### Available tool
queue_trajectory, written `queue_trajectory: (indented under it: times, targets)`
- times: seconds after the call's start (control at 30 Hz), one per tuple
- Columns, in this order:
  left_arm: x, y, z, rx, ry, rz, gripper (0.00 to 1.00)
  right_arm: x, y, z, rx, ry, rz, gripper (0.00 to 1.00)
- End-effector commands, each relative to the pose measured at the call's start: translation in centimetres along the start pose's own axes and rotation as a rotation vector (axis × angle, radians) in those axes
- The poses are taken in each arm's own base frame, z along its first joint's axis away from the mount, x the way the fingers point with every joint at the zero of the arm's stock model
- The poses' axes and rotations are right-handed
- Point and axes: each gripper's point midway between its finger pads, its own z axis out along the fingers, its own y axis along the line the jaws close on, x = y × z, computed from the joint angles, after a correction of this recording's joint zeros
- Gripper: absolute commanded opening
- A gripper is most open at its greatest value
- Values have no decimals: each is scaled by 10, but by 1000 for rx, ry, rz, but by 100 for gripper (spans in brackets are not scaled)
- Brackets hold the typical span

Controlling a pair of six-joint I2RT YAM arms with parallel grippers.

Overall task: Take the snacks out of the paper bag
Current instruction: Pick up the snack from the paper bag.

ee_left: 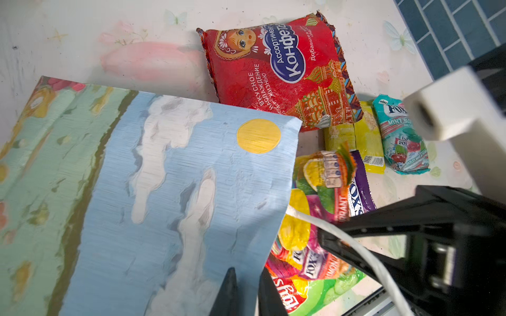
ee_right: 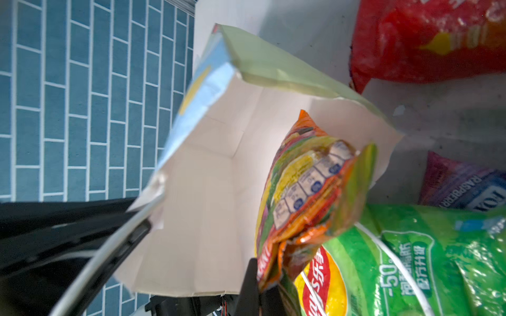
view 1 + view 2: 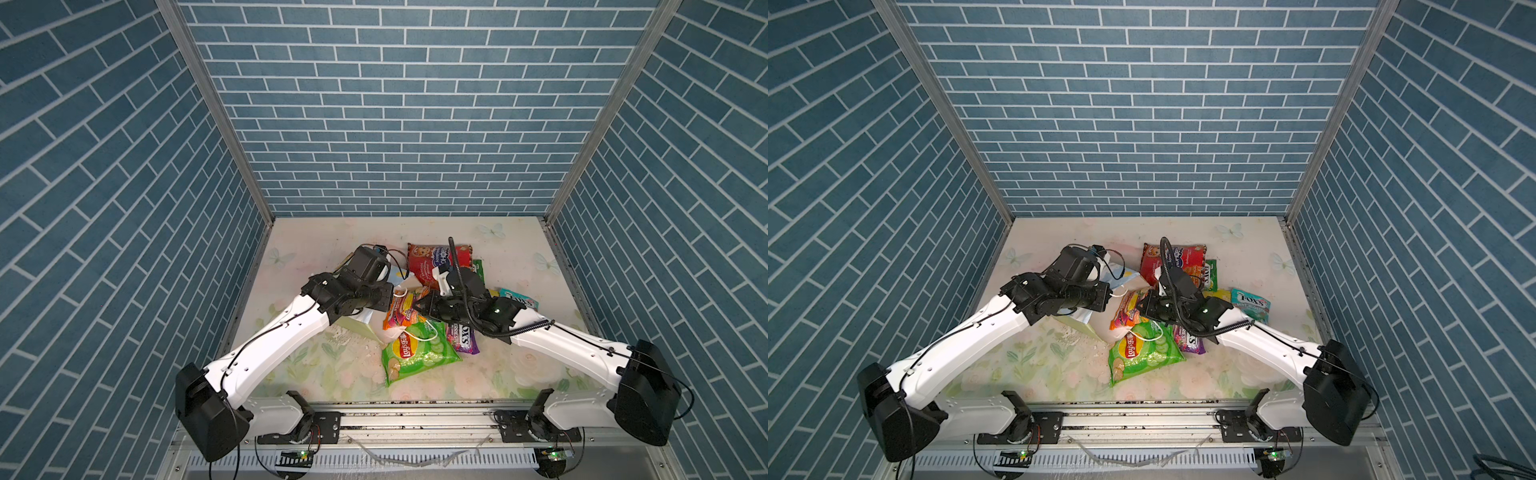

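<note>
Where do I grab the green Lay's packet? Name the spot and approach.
Pinch the Lay's packet at its free edge nearest the robot's base, from above on that side: it lies flat, and the orange packet and white cord overlap its far end.

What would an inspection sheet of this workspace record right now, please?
Surface: floral-print table; pale flecks beside the bag.
Job's things: paper bag tipped over, mouth open, white inside looks empty; orange Fox's packet at its mouth; green Lay's packet, purple Fox's packet, red packet, yellow packet, teal-white Fox's packet and small green packet lie outside.
Clutter: nothing seen.
Claws: left claw shut on the paper bag's rim; right claw shut on the orange Fox's packet.
Cables: one white cord handle loops by the left claw, the other lies over the green Lay's packet; black coiled cable along the right arm.
Surroundings: blue brick-pattern walls; metal rail in front.
</note>
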Motion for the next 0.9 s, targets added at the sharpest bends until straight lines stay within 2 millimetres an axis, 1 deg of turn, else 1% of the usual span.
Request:
queue_trajectory:
  times: [0.0, 0.07, 0.17, 0.23, 0.33, 0.4, 0.47, 0.57, 0.67, 0.77, 0.87]
  targets:
    - [-3, 1, -7, 11, 1, 35, 17, -14, 39, -26, -107, -34, -105, 0]
    - [-4, 1, -8, 16, -1, 40, 17, -14, 41, -33, -111, -36, -119, 0]
    - [-7, 3, -11, 24, -7, 45, 17, -15, 46, -49, -121, -60, -141, 0]
    - [-8, 5, -13, 25, -10, 46, 17, -19, 47, -64, -116, -96, -157, 0]
    - [-9, 8, -18, 32, -18, 46, 17, -27, 49, -92, -100, -171, -192, 0]
    - [-11, 8, -21, 40, -26, 54, 17, -33, 48, -111, -64, -219, -215, 0]
    - [-13, 5, -26, 70, -42, 69, 17, -38, 40, -130, 5, -262, -236, 0]
    - [-16, -3, -36, 124, -73, 107, 17, -46, 27, -153, 98, -329, -249, 0]
    - [-18, -10, -48, 166, -93, 142, 18, -50, 18, -165, 148, -366, -243, 0]
    - [-18, -12, -57, 194, -111, 168, 18, -52, 11, -166, 173, -378, -230, 0]
    - [-16, -14, -66, 236, -132, 188, 21, -53, 5, -165, 192, -381, -220, 0]
